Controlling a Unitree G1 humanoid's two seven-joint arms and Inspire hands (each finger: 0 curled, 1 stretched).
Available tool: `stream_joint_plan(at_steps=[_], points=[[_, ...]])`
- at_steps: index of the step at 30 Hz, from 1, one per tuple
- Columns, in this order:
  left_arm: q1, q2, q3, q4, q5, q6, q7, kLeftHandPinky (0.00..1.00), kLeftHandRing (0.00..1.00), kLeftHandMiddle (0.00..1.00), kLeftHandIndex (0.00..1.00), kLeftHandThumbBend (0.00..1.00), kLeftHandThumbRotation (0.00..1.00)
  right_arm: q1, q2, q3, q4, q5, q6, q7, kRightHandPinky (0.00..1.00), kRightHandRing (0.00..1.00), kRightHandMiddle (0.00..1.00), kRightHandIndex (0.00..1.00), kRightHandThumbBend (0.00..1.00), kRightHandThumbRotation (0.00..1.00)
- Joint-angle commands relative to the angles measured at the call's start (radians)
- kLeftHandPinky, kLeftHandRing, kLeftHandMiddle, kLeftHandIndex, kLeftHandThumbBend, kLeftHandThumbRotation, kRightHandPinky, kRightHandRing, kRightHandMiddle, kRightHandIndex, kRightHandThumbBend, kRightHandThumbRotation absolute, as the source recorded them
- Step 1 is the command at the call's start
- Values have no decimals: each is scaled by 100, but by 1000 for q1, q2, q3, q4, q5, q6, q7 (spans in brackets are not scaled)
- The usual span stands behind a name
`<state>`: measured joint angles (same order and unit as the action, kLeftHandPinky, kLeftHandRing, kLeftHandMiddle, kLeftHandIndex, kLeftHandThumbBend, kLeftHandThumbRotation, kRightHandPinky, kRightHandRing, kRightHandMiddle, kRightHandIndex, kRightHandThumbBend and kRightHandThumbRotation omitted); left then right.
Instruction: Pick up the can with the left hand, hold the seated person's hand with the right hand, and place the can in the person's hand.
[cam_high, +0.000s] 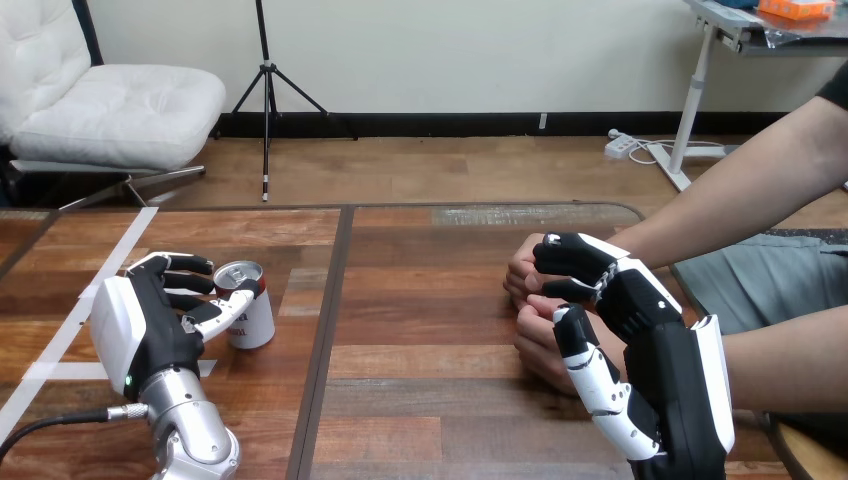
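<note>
Can (256, 326) upright on table (420, 340), lower left of frame; left hand (140, 330) wrapped round it from the left.
Person's hand (535, 352) sits well apart at right centre, right hand (650, 310) in the air, clear of it. Can must travel rightward.

I had the red-and-white metal can (247, 312) standing on the left part of the brown plank-topped wooden table (420, 330), with my left hand (150, 328) closed on it from the left. Well apart, at the table's right side, my right hand (648, 312) hung in the air, clear of the person's hands.
</note>
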<state>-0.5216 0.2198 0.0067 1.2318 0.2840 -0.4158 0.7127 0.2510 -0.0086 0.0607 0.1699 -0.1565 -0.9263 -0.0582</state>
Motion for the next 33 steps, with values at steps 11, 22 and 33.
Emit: stream_joint_plan(at_steps=[11, 22, 33], points=[[-69, 3, -30, -16, 26, -31, 9, 41, 46, 51, 50, 74, 0, -31, -7, -10, -36, 2, -11, -1, 65, 72, 73, 73, 49, 60], [-71, 17, -66, -3, 60, 3, -3, 53, 62, 64, 63, 81, 0, -29, -5, -7, -35, 7, -14, 0, 65, 72, 73, 73, 50, 60], [-72, 16, -68, 13, 63, 19, 8, 60, 69, 72, 71, 87, 3, -22, -6, -4, -38, 11, -14, 3, 66, 73, 74, 74, 49, 59]])
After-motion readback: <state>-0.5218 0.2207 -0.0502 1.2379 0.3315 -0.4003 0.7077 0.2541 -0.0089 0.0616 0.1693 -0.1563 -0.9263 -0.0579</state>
